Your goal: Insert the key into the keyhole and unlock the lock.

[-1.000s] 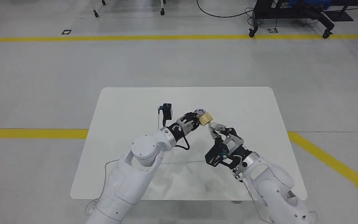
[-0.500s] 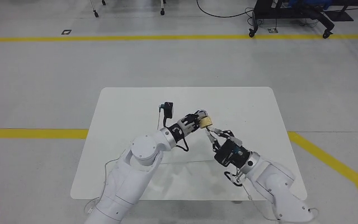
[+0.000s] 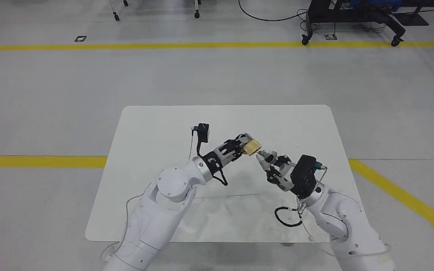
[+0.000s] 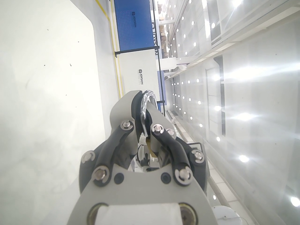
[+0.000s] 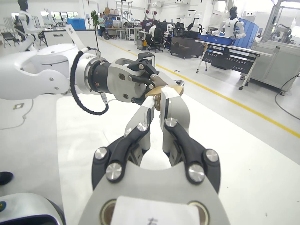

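Key (image 5: 157, 102), seemingly, in right end effector (image 5: 159, 99)

- The small brass padlock (image 5: 176, 90) is held by its shackle in the left gripper (image 5: 161, 84), its body in plain sight beyond the fingertips.
- The round-headed brass-coloured key (image 5: 157, 101) shows only its head, pinched in the right gripper (image 5: 160, 99). Its blade is hidden beyond the fingertips, so I can't tell whether it has entered the padlock.

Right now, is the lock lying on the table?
No, the left gripper holds the lock in the air, clear of the table.
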Motion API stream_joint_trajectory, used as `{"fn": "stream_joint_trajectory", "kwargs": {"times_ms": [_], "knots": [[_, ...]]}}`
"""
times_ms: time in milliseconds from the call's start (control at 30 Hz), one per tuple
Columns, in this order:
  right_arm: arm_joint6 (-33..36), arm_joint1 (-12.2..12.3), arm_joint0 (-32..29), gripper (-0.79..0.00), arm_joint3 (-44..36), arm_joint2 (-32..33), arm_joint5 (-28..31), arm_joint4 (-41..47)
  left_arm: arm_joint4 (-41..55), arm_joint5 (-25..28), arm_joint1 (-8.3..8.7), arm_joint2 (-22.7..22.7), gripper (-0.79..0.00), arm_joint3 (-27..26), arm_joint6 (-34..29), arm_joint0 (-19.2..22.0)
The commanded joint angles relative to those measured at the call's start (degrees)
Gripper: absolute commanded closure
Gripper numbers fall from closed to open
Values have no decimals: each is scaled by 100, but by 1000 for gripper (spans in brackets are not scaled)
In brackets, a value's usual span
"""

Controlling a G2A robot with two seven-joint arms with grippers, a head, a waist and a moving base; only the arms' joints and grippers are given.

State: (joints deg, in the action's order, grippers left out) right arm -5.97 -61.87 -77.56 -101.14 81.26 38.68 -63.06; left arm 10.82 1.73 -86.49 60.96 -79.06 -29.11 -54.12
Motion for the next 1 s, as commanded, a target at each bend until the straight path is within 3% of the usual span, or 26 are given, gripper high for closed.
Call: {"fn": "stream_joint_trajectory", "kwargs": {"times_ms": [0,33,67,100,367,500,600,667,900,967], "knots": [[159,5,37,0,44,50,-20,189,22,53,11,42,0,-16,-34,-16],[249,7,52,0,32,62,-69,160,98,71,13,67,0,-27,-66,-32],[296,9,59,-283,9,55,-83,125,124,71,19,92,0,-36,-89,-35],[314,9,59,-785,-7,49,-98,76,127,57,25,113,0,-43,-103,-39],[162,8,31,-785,-32,145,-343,-79,-57,-234,81,211,0,-220,-146,-81],[-84,24,-44,-785,-336,94,-684,-1232,-239,-525,106,222,0,-355,-74,-109],[-254,55,-124,-785,-583,-147,-1105,-2997,-271,-746,123,241,0,-481,-92,-128],[-437,39,-164,-785,-566,-417,-1423,-3573,-336,-892,135,244,0,-584,-94,-130],[-481,-63,88,-785,-258,-719,-2234,-3574,-623,-1229,173,194,0,-797,-158,-128],[-446,-79,152,-739,-189,-719,-2340,-3532,-714,-1310,187,180,0,-822,-222,-117]]}}
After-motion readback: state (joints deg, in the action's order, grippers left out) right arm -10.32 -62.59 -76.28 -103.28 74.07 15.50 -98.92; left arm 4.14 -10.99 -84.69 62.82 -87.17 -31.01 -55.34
